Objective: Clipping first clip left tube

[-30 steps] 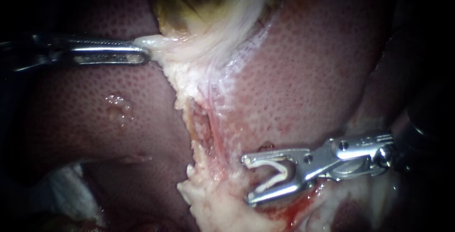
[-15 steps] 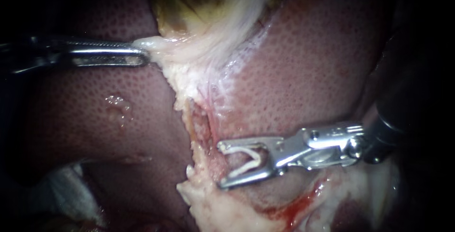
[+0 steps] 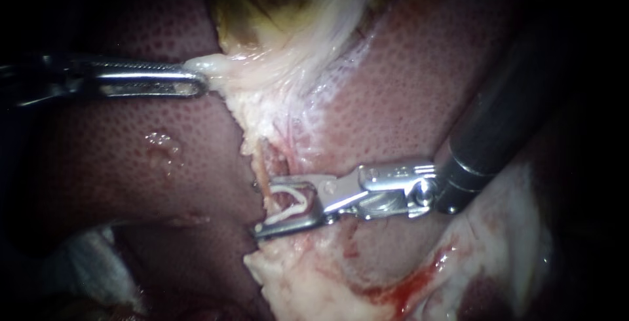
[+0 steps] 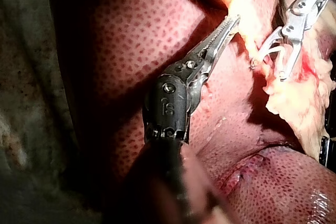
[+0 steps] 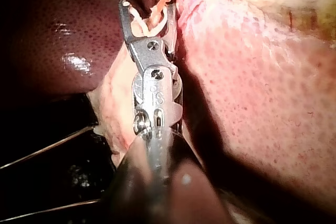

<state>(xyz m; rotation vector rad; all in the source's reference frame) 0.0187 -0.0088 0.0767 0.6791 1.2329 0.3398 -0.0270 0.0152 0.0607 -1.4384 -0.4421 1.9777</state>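
My left instrument [image 3: 196, 75] comes in from the left, its jaws shut on pale tissue at the bottom of the yellow-green gallbladder [image 3: 275, 6], and holds it taut; the left wrist view shows these jaws [image 4: 224, 31] closed on that tissue. My right instrument [image 3: 263, 207] holds a white clip [image 3: 288, 204], spread in a V between its wide-set jaws. A thin pale-orange tube [image 3: 261, 164] runs down the raw strip and passes between those jaws. In the right wrist view the tube [image 5: 160, 2] lies inside the clip [image 5: 137, 17], between the jaw tips [image 5: 147, 6].
Mottled red liver [image 3: 426, 85] lies on both sides of the pale dissected strip. A little blood [image 3: 406, 288] pools below the right instrument. White gauze [image 3: 98, 262] sits at the lower left. Ragged pale fatty tissue [image 3: 295, 282] hangs under the jaws.
My right instrument has moved left and slightly up across the liver, so its clip-bearing jaws now straddle the thin tube. The left instrument has kept its hold in place.
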